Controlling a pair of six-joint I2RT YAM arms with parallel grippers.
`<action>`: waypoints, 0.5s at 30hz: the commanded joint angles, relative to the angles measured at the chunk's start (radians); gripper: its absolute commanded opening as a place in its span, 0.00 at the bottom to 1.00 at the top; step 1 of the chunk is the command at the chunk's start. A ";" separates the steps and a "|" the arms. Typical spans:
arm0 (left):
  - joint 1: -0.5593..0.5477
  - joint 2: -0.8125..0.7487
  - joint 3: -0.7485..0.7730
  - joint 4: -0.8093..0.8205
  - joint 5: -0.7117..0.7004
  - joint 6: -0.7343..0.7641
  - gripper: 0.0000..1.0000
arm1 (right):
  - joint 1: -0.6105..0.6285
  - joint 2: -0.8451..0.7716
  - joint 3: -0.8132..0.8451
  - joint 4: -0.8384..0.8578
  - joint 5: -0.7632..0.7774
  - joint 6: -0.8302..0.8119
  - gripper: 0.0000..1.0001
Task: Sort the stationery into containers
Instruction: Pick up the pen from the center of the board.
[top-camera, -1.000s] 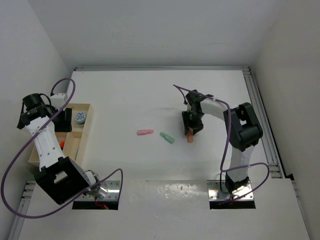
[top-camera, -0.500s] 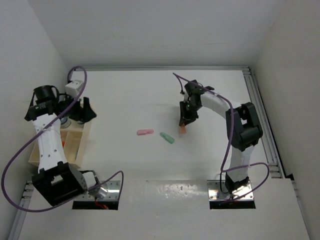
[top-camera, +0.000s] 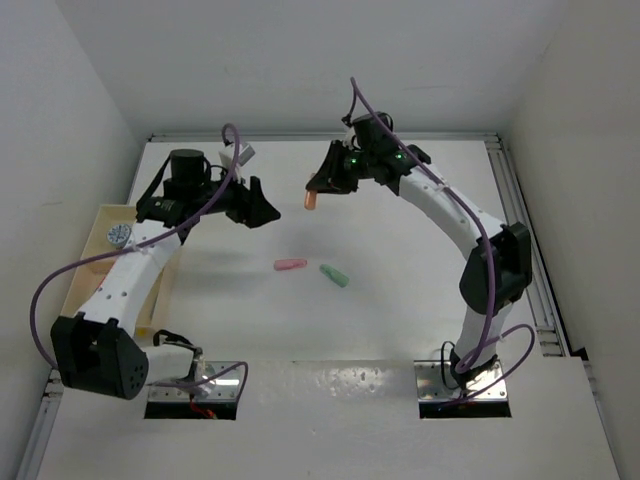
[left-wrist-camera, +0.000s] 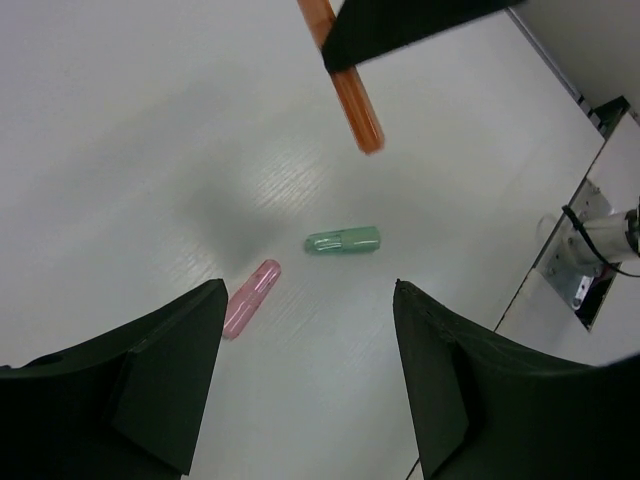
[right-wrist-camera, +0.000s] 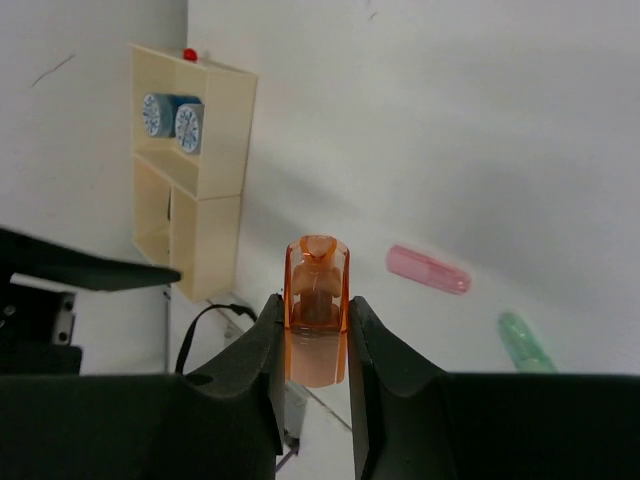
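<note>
Both arms have swung in toward each other: the right gripper (top-camera: 320, 187), jaws clamped on the salmon stub (top-camera: 311, 200), holds it in the air just beside the left gripper (top-camera: 262, 210), whose jaws stand apart and empty. The pink stub (top-camera: 290, 265) and green stub (top-camera: 334, 275) lie near each other on the surface (top-camera: 400, 300) below. The wooden tray (top-camera: 98, 222) sits at the left edge.

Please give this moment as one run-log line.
right end effector: shut on salmon stub, above table | left end effector: open, empty | pink stub, green stub: on table | rolls: in wooden tray
</note>
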 joint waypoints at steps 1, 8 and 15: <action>-0.036 0.048 0.073 0.076 -0.030 -0.081 0.73 | 0.041 0.012 0.041 0.053 -0.009 0.092 0.00; -0.110 0.154 0.142 0.084 -0.055 -0.102 0.73 | 0.112 0.023 0.082 0.060 0.011 0.059 0.00; -0.159 0.174 0.137 0.078 -0.055 -0.086 0.70 | 0.124 0.020 0.096 0.065 0.037 0.068 0.00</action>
